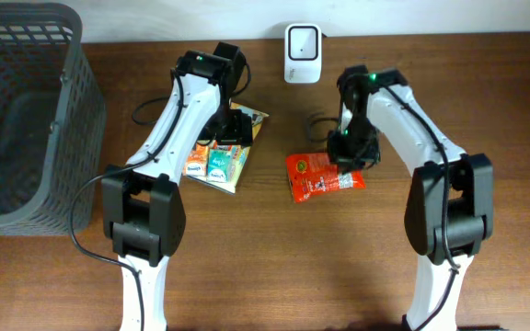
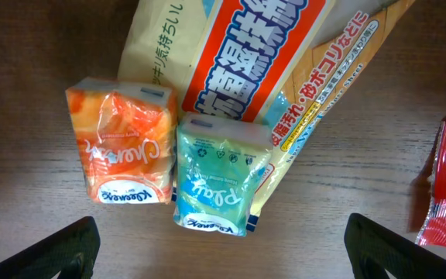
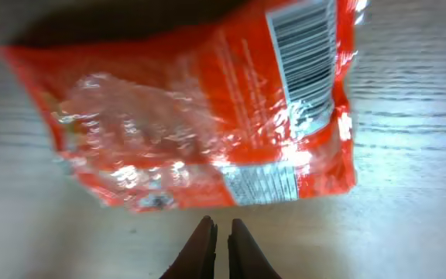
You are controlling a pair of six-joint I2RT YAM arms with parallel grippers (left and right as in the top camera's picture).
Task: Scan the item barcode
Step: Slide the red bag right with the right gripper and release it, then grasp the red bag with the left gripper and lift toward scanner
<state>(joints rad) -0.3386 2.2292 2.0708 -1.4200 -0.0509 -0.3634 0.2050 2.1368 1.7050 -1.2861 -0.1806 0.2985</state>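
A red foil packet [image 1: 320,175] lies flat on the wooden table just in front of my right gripper [image 1: 350,152]. In the right wrist view the packet [image 3: 200,116] fills the upper half, with its barcode [image 3: 304,54] facing up at the top right. The right gripper [image 3: 221,223] is shut, empty, its tips just short of the packet's near edge. A white scanner [image 1: 302,53] stands at the back centre. My left gripper [image 2: 219,232] stands wide open above the table with nothing between its fingers.
Under the left gripper [image 1: 233,127] lie an orange tissue pack [image 2: 122,143] and a green tissue pack [image 2: 219,178] on a large printed bag [image 2: 269,62]. A grey mesh basket [image 1: 86,110] stands at the far left.
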